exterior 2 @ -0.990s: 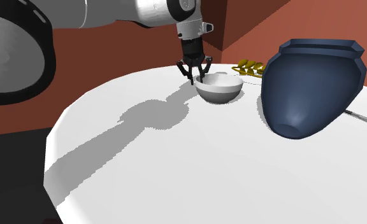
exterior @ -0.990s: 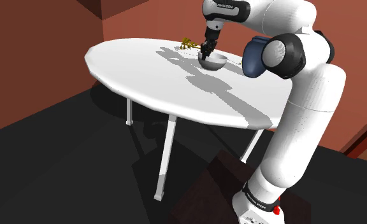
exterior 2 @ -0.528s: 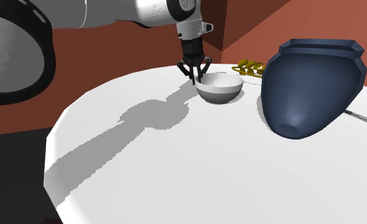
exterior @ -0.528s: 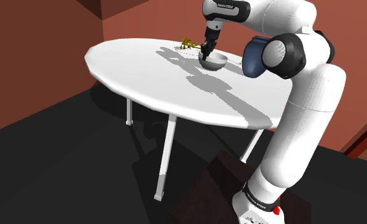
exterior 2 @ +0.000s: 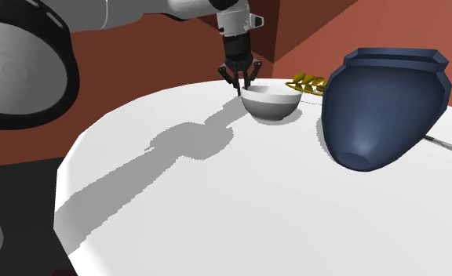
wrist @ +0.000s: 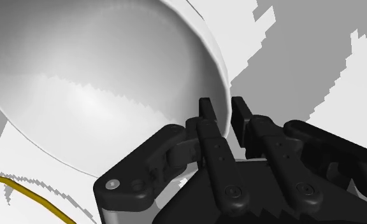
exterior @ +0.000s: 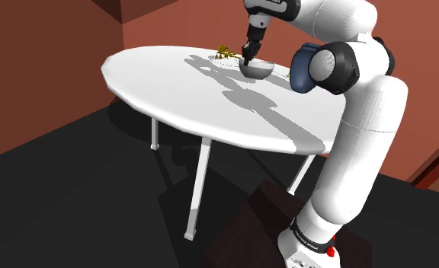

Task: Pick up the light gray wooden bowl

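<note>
The light grey bowl (exterior 2: 270,103) hangs tilted just above the far side of the white round table (exterior 2: 216,212), and its pale inside (wrist: 99,95) faces the wrist view. My black gripper (exterior 2: 240,84) is shut on the bowl's near rim, with one finger (wrist: 206,113) inside and the other outside the wall. The shoulder view has the bowl (exterior: 257,68) under the gripper (exterior: 248,59) at the table's far edge.
A large dark blue vase (exterior 2: 385,106) lies on its side close to the bowl, on the second exterior view's right. A small yellow object (exterior 2: 308,81) sits behind the bowl, and a thin rod (exterior 2: 449,144) lies beyond the vase. Red-brown walls stand behind the table (exterior: 172,84).
The gripper has closed onto the bowl's rim and risen a little. The bowl has come up off the table with it and tilted.
</note>
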{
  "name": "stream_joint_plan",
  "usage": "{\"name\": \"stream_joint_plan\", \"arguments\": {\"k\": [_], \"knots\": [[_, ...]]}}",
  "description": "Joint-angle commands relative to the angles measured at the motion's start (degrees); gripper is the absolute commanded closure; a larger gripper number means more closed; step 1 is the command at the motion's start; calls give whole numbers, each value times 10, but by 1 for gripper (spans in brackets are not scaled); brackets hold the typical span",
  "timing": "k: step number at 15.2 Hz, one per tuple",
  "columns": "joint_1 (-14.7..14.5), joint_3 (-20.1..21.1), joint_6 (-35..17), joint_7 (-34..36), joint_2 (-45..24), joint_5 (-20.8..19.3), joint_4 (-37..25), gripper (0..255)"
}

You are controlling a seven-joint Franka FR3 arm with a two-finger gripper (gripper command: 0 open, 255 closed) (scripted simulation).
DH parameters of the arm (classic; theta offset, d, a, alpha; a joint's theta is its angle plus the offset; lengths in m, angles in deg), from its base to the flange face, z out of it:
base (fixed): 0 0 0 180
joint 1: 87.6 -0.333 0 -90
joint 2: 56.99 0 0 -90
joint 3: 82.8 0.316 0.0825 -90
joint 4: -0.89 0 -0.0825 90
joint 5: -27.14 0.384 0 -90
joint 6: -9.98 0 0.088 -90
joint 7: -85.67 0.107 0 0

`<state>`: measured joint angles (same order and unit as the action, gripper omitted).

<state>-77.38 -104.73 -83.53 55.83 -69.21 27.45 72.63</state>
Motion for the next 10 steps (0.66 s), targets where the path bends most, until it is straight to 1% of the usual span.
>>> {"name": "stream_joint_plan", "arguments": {"k": [1, 5, 8, 10], "knots": [[4, -1, 21, -3, -10, 4, -31, 255], [14, -2, 64, -9, -34, 15, -97, 255], [25, -3, 102, -14, -59, 26, -159, 255], [25, -3, 104, -15, -60, 27, -162, 255]]}}
